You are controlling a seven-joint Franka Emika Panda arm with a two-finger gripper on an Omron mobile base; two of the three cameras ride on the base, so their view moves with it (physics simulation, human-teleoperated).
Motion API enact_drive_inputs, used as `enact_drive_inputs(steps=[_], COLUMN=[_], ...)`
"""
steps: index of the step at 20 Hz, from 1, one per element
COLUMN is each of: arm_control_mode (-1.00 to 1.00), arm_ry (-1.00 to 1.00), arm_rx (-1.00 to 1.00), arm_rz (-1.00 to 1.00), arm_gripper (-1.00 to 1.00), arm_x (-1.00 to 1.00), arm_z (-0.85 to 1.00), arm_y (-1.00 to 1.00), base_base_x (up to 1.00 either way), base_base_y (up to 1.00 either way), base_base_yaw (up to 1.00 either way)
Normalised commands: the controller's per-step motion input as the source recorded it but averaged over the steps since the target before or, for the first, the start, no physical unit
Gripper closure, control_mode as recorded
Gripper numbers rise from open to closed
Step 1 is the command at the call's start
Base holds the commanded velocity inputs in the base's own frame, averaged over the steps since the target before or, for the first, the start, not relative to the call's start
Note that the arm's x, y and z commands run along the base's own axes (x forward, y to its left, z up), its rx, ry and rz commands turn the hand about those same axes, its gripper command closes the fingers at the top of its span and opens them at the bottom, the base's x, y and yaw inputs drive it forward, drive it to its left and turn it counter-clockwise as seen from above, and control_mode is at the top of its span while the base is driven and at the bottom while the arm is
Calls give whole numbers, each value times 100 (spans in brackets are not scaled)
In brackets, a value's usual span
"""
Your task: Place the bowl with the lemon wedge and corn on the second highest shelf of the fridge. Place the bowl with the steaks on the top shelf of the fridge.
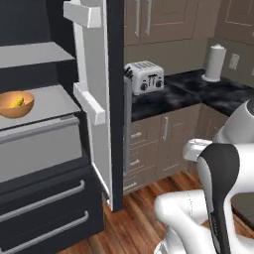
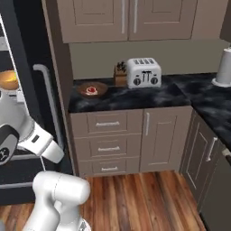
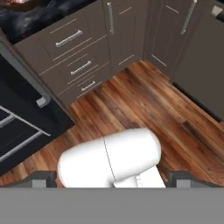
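The orange bowl (image 1: 16, 104) with the yellow corn (image 1: 18, 101) in it rests on a light grey panel inside the open black fridge (image 1: 44, 198), one level below the top shelf (image 1: 34, 53). The bowl's rim also peeks in at the left edge of the right base view (image 2: 8, 80). The dark wooden dish (image 2: 92, 90) holding the red steak (image 2: 91, 90) sits on the black counter, left of the toaster. My gripper (image 3: 111, 179) points down at the wood floor; its fingertips (image 3: 41, 178) stand wide apart, open and holding nothing.
The fridge door (image 1: 96, 99) stands open beside the counter, its grey bar handle (image 2: 47, 97) toward the cabinets. A toaster (image 2: 144, 72), a knife block (image 2: 120, 72) and a paper towel roll (image 1: 214, 62) stand on the black counter (image 2: 135, 97). Drawers (image 2: 108, 135) lie below.
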Motion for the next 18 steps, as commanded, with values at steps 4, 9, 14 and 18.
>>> enact_drive_inputs(steps=[4, 9, 14, 18], arm_control_mode=[100, 100, 100, 100], arm_ry=[0, 0, 0, 0], arm_rx=[0, 0, 0, 0], arm_rz=[0, 0, 0, 0], arm_gripper=[-100, -100, -100, -100], arm_x=[0, 0, 0, 0], arm_z=[0, 0, 0, 0], arm_y=[0, 0, 0, 0], base_base_x=[78, 100, 100, 99], base_base_y=[-100, -88, -51, -6], base_base_yaw=[-11, 4, 27, 58])
